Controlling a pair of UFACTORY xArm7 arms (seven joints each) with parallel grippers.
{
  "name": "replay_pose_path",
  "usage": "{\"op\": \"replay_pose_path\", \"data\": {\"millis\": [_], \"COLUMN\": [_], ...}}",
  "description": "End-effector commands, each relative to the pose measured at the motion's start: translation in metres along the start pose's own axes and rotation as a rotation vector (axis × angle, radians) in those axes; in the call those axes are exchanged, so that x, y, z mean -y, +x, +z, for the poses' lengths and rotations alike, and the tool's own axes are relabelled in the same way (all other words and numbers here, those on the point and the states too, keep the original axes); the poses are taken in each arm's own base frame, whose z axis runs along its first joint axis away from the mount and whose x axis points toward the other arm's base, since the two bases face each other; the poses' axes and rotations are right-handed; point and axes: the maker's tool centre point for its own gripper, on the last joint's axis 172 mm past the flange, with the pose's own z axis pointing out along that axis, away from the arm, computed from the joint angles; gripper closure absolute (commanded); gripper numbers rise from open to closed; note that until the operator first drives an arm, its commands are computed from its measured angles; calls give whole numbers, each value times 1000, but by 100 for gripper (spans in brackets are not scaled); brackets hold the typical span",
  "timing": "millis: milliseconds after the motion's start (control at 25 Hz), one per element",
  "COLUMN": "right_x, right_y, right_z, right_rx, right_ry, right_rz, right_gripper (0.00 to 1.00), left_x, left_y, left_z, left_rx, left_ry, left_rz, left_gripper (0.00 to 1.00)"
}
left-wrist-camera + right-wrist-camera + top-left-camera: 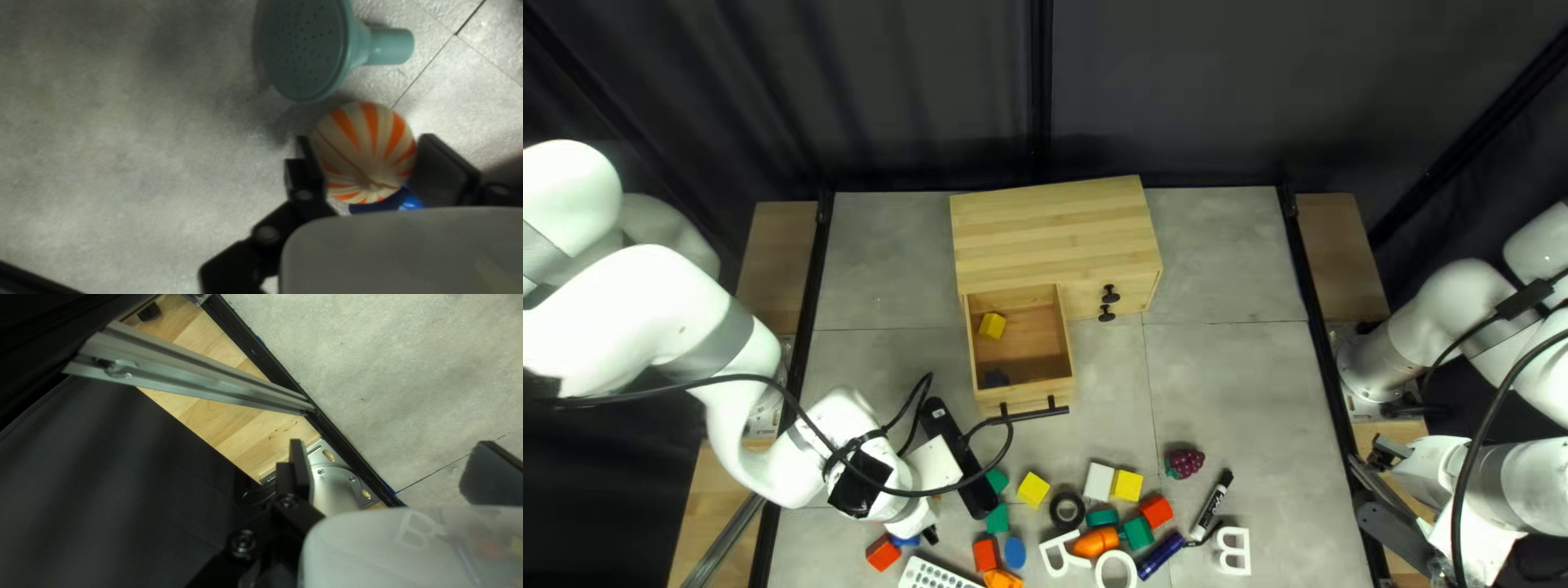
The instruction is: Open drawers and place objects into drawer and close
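Note:
In the top left view my left gripper (930, 534) is low over the left of the objects, mostly hidden by its arm. Seen from the left wrist, the gripper (370, 155) has a finger against each side of an orange-and-white striped ball (365, 155). The wooden cabinet (1051, 229) has its left drawer (1035, 376) pulled out, holding a yellow block (992, 326) and a dark object (995, 378). Its right-hand knobs (1109, 294) sit on closed fronts. My right gripper (1391, 451) is at the table's right edge; in its wrist view the gripper (384, 471) stands open, empty.
A teal perforated piece (308, 49) lies beside the ball, and a blue object (389, 202) is under it. Blocks, a black ring (1066, 509), white letters (1234, 551), a marker (1212, 504) and grapes (1184, 463) lie near the front. A metal rail (201, 375) stands near my right gripper.

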Motion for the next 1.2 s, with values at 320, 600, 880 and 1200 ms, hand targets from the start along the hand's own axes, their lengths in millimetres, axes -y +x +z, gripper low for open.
{"op": "replay_pose_path", "data": {"millis": [320, 600, 880, 1200], "right_x": [0, 0, 0, 0], "right_y": [0, 0, 0, 0], "right_z": [0, 0, 0, 0], "right_rx": [0, 0, 0, 0], "right_ry": [0, 0, 0, 0], "right_rz": [0, 0, 0, 0], "right_gripper": [0, 0, 0, 0], "left_x": [22, 22, 60, 83], "left_y": [80, 172, 225, 220], "left_z": [-152, -206, -173, -152], "left_rx": [-169, -313, -327, -306], "left_ry": [119, 200, 263, 272], "left_rz": [91, 198, 208, 217], "left_gripper": [90, 54, 51, 0]}}
